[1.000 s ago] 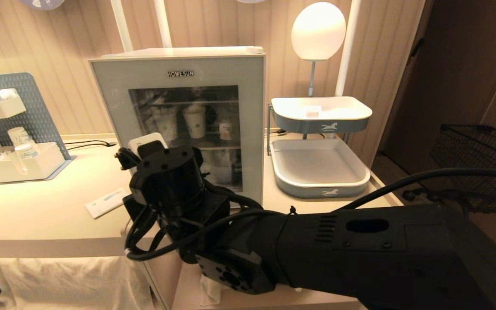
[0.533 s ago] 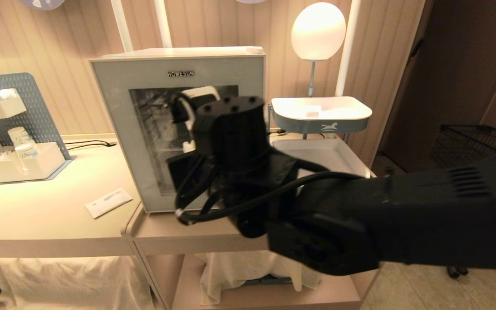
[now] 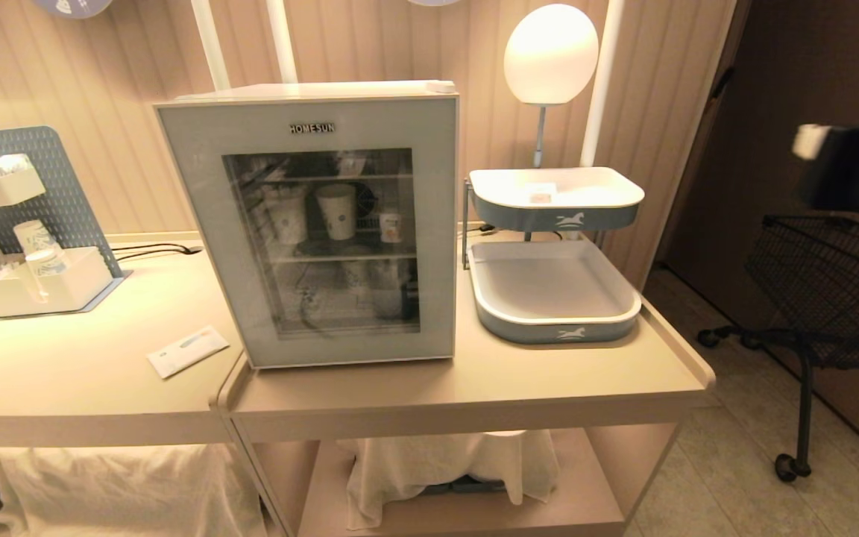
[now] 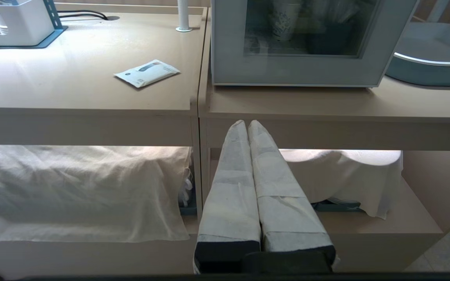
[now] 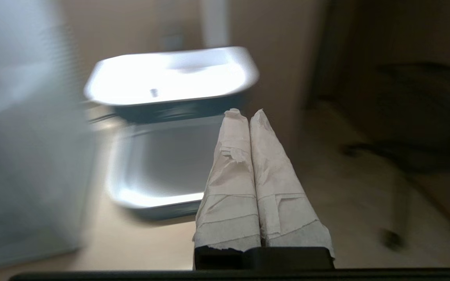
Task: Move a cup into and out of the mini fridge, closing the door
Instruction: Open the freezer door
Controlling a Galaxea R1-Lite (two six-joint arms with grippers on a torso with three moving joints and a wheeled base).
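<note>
Behind the shut door of the mini fridge, on the upper wire shelf at 3 o'clock of two taller paper cups: the cup. At 3 o'clock of the fridge, a two-tier tray stand under a globe lamp; at 9 o'clock, a flat packet on the beige counter. Farther at 3 o'clock, a wire cart on tiled floor. Right gripper raised beside the trays, wrapped fingers pressed together, holding nothing. Left gripper low before the counter edge, likewise pressed together and empty.
</note>
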